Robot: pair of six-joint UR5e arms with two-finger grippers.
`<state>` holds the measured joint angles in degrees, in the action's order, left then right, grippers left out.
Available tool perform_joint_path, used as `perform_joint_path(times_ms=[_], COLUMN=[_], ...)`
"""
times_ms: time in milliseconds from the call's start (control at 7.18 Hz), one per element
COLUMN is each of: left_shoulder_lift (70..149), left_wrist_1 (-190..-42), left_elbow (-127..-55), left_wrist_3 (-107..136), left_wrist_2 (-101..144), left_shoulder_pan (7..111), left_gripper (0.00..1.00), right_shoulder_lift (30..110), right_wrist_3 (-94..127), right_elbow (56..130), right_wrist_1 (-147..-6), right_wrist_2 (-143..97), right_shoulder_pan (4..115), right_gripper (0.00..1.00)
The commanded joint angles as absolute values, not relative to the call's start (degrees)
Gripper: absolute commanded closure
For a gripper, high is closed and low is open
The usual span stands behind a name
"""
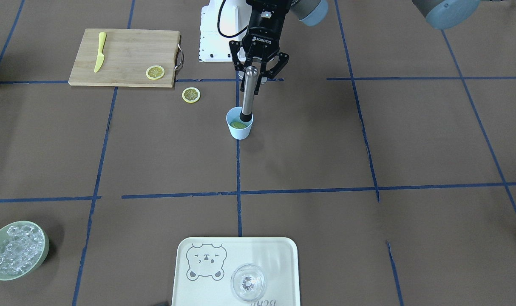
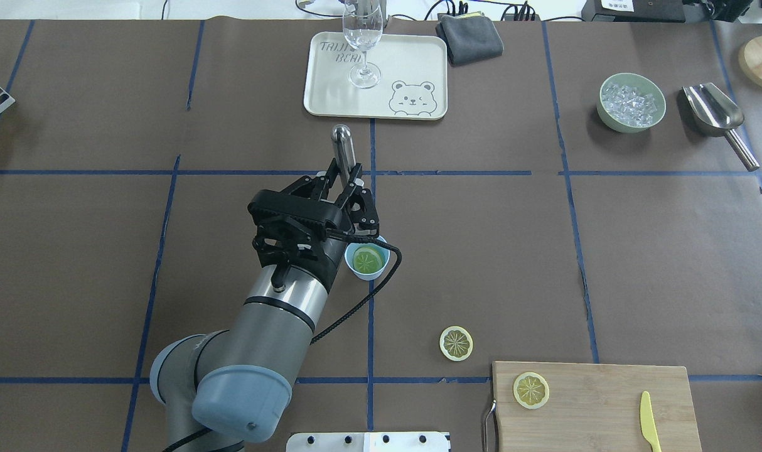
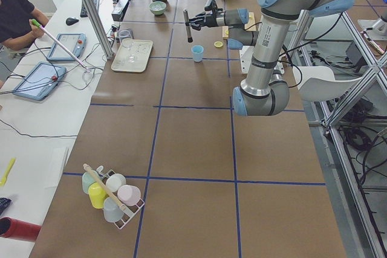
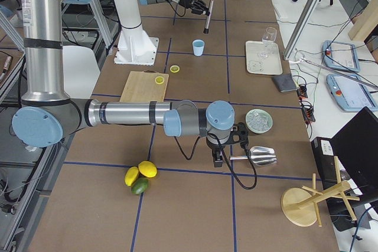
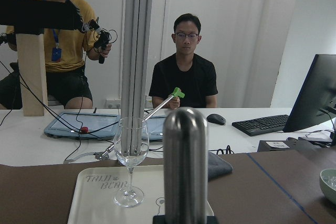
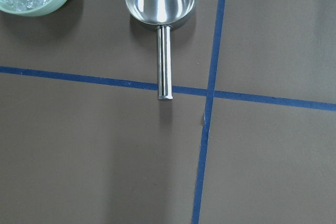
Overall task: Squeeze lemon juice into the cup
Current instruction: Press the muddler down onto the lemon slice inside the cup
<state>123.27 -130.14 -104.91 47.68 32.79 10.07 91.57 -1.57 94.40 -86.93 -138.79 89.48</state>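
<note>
Muddler (image 1: 249, 91) first, as the biggest piece in play: a stiff, smooth steel rod with a dark tip. The left gripper (image 2: 346, 177) holds it upright over the cup (image 1: 240, 131), fingers clamped on the shaft below the rounded head. In the side views the tip shows clear above the cup's rim, not inside it. Polished metal could slide through the fingers under a hard push, so I judge the grip sound only if the load runs straight down the shaft.

The cup looks light and nothing steadies it. An off-centre press could tip or skate it, so the push belongs at its middle. The lemon (image 2: 367, 258) lies flat on the cup's floor. It is thin, light and probably slick, with no edge there to pinch, so it is better pressed from above than grasped.

The right gripper (image 4: 218, 156) hangs well apart from the cup, by the scoop (image 2: 713, 110); its fingers are wide apart.

Counted:
- one wooden board (image 1: 126, 55), off to the cup's side on the robot's right
- one tray (image 1: 262, 250), beyond the cup from the robot
- one bowl of ice (image 2: 631, 129), well apart from the cup
- one scoop
- one glass (image 1: 248, 282), on the tray
- one cup in play, and more on a rack
- one yellow knife (image 1: 100, 52), on the board
- three lemon slices: one in the cup, a second slice (image 1: 191, 94) on the table near the cup, and a third slice (image 1: 155, 72) on the board
</note>
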Motion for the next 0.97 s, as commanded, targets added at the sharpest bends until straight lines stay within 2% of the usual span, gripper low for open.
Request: perform_joint_path(times_ms=[0,139,835], left_shoulder_lift=[124.5,124.3,123.9], left_wrist_1=[-134.8,-138.6,-139.0], left_elbow=[-100.1,-97.9,-98.3], left_wrist_3=[47.2,46.8,46.1], left_wrist_2=[32.7,32.6,25.3], left_shoulder_pan=[9.6,8.8,5.3], left_gripper=[1.00,1.00,1.00], right_shoulder_lift=[91.4,91.4,91.2], right_wrist_3=[-1.6,-1.6,-1.6], right_elbow=[94.4,94.5,94.5], right_wrist_1=[-87.0,-87.0,-87.0], right_wrist_2=[-138.8,-138.8,-138.8], right_shoulder_pan=[89.5,89.5,89.6], right_gripper=[0.00,0.00,0.00])
